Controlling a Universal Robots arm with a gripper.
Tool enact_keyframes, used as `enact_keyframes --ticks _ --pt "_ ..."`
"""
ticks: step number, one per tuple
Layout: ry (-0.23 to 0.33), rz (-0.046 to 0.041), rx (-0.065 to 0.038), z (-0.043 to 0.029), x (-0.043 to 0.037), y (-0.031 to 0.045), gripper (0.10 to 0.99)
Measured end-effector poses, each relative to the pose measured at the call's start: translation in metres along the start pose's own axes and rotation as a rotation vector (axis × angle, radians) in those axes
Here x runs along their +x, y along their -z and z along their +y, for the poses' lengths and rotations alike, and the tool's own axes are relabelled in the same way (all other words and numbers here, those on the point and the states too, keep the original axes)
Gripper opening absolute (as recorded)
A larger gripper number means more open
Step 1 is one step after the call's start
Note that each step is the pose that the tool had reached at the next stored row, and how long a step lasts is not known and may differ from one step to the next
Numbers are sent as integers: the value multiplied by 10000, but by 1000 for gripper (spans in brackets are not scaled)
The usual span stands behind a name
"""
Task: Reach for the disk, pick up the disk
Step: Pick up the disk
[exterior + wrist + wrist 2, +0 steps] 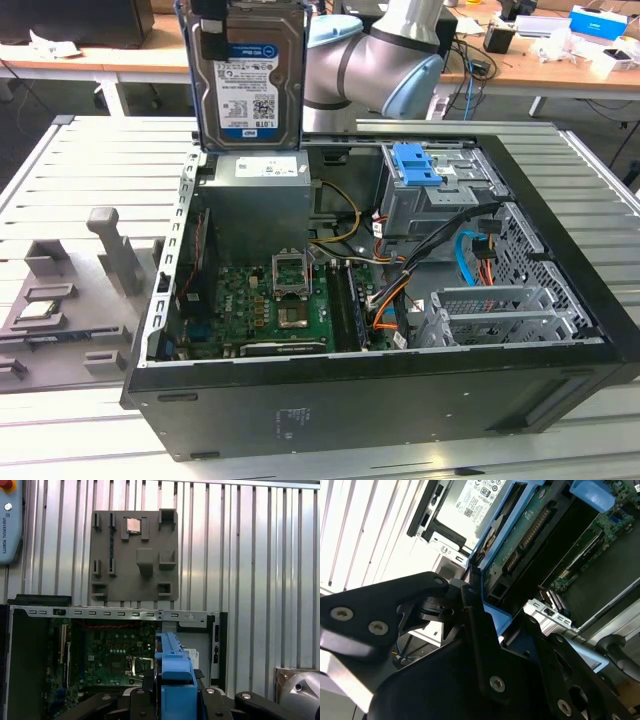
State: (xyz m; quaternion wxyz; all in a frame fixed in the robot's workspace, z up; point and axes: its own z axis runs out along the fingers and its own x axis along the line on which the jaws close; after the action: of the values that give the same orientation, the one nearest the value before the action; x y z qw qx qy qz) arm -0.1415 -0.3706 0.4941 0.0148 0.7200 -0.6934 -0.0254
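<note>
**Disk in the air.** My fingers are clenched on the disk, gripping its upper end so that it hangs upright over the open case. The disk is a silver-grey metal slab with a dark rim. A white-and-blue barcode label covers most of the face turned to the exterior view. Blue rails run along its sides, and in the second wrist view a green circuit board lines its back. In both wrist views one rail sits between my black fingers.

Below my fingers lie the power supply and the motherboard. The disk's lower edge hangs just over the power supply's top; whether a gap parts them I cannot tell. Open air flanks the disk on both sides. My arm stands behind it, toward the exterior view's right. Lower on that side sits the blue-latched cage, well apart from the disk. Beyond the case's wall, on the slatted desk, a grey tray carries a small chip.
</note>
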Motion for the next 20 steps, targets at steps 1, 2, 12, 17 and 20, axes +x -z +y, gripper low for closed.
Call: enact_keyframes --ticks 1,2,12,17,20 --pt "0 0 0 -5 8 0 369" --pt "0 0 0 -8 13 1 369" --pt "0 0 0 -58 86 3 369" --pt "0 0 -1 -84 115 4 369" --pt "1 0 0 -102 134 5 369"
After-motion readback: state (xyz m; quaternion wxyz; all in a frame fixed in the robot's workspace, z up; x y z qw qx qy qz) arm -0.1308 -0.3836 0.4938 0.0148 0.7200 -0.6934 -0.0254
